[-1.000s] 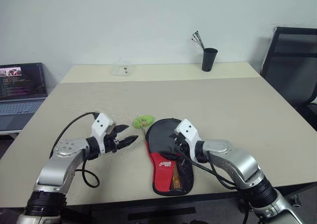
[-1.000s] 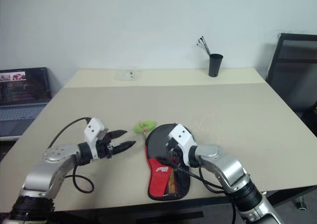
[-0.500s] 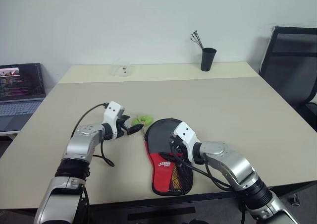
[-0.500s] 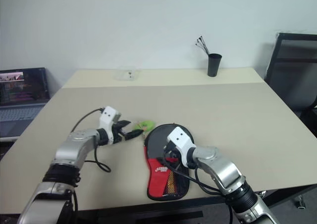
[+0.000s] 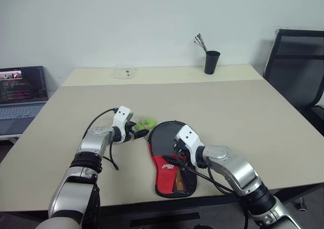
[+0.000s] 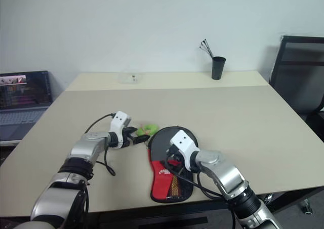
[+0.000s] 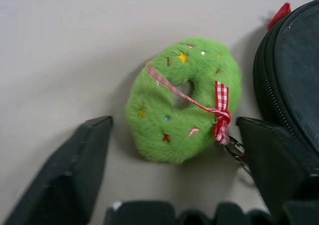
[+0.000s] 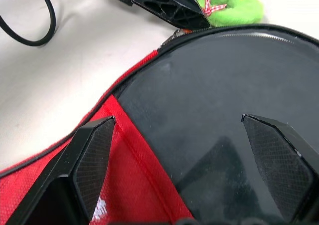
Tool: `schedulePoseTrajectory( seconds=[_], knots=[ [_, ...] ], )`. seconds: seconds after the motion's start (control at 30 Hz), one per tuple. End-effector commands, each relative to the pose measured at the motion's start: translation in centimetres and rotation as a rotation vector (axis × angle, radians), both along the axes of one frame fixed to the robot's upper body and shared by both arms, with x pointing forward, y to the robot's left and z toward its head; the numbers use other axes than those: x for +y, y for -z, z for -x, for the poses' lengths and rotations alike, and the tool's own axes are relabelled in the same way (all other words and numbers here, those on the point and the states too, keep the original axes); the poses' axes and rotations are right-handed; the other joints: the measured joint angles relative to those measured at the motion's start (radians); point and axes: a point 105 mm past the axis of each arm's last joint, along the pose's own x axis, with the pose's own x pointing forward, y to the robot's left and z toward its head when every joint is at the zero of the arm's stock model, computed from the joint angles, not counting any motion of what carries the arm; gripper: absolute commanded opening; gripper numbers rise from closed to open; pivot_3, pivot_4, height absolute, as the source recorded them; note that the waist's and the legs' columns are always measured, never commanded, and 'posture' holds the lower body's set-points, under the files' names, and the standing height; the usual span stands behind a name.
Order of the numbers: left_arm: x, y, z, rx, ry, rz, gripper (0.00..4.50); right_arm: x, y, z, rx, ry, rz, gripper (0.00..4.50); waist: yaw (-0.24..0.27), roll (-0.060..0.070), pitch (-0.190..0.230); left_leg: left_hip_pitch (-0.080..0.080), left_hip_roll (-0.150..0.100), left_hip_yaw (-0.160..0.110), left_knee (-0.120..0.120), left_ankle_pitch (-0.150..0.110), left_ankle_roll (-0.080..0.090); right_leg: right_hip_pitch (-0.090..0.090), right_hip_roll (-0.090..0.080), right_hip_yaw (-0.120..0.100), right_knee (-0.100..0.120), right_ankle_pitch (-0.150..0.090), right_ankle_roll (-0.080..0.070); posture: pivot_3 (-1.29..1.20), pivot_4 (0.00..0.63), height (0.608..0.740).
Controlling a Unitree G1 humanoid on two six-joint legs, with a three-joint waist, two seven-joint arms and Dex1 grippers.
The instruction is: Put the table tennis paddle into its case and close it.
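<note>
The case [image 5: 169, 164] lies flat near the table's front edge, its black round head towards the far side and its red panel and mesh pocket towards me. The table tennis paddle is hidden. A green plush ring [image 7: 182, 98] with a checked ribbon hangs on a metal ring at the case's zipper edge [image 7: 269, 98]. My left gripper [image 7: 173, 121] is open, one finger on each side of the plush ring, apart from it. My right gripper [image 8: 177, 120] is open just over the case's black head [image 8: 209, 115], fingers spread wide.
A black cup of sticks [image 5: 212, 62] and a small clear box [image 5: 124, 73] stand at the table's far edge. A laptop [image 5: 23, 89] sits on a side table at the left. A black chair [image 5: 296, 67] is at the right.
My left gripper has moved forward and right from the bare table up to the green plush ring, and its fingers have opened wider. The right gripper has stayed over the case.
</note>
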Motion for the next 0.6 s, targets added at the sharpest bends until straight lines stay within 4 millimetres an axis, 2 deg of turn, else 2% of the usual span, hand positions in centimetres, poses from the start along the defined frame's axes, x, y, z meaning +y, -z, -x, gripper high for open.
schedulePoseTrajectory(
  seconds=[0.03, 0.23, 0.3, 0.37, 0.47, 0.6],
  knots=[
    [-0.7, 0.6, 0.0, 0.022, 0.012, 0.014, 2.87, -0.3, -1.2, -0.6, -0.063, 0.031, -0.026, 4.5, 0.0, 0.0, 0.0, 0.0, 0.0, 0.0, 0.0, 0.0, 0.0, 0.0, 0.0, 0.0, 0.0, 0.0, 0.0, 0.0, 0.15, 0.74],
    [-0.7, 1.0, 0.1, 0.029, -0.007, 0.034, 0.79, -0.2, -1.1, -1.0, -0.087, 0.039, -0.002, 4.5, 0.002, -0.001, 0.0, 0.0, -0.001, 0.0, 0.0, 0.0, 0.0, 0.0, -0.001, 0.0, 0.0, 0.0, 0.0, 0.0, 0.15, 0.74],
    [-0.6, 1.0, 0.3, 0.027, -0.012, 0.045, 0.26, -0.1, -0.9, -1.2, -0.102, 0.043, 0.009, 4.5, 0.002, -0.001, 0.0, 0.0, -0.001, 0.0, 0.0, 0.0, 0.0, 0.0, -0.001, 0.0, 0.0, 0.0, 0.0, 0.0, 0.15, 0.74],
    [-0.6, 0.7, 0.3, 0.016, -0.015, 0.057, 0.06, 0.2, -0.6, -1.3, -0.108, 0.039, 0.022, 4.5, 0.001, -0.001, 0.0, 0.001, 0.0, 0.0, 0.0, 0.0, 0.0, 0.001, -0.001, 0.0, 0.0, 0.0, 0.0, 0.0, 0.15, 0.74],
    [-0.9, -0.3, 0.4, -0.018, -0.002, 0.069, 0.05, 0.2, 0.4, -1.4, -0.093, 0.037, 0.052, 4.5, 0.0, -0.001, 0.0, 0.001, 0.0, 0.0, 0.0, 0.0, 0.0, 0.0, -0.001, 0.0, 0.0, 0.0, 0.0, 0.0, 0.15, 0.74],
    [-1.5, -2.8, 0.0, -0.097, 0.018, 0.056, 0.05, 0.0, 1.9, -1.1, -0.054, 0.027, 0.089, 4.5, 0.0, -0.001, 0.0, 0.001, 0.0, 0.0, 0.0, 0.0, 0.0, 0.0, -0.001, 0.001, 0.0, 0.0, 0.0, 0.0, 0.15, 0.74]
  ],
)
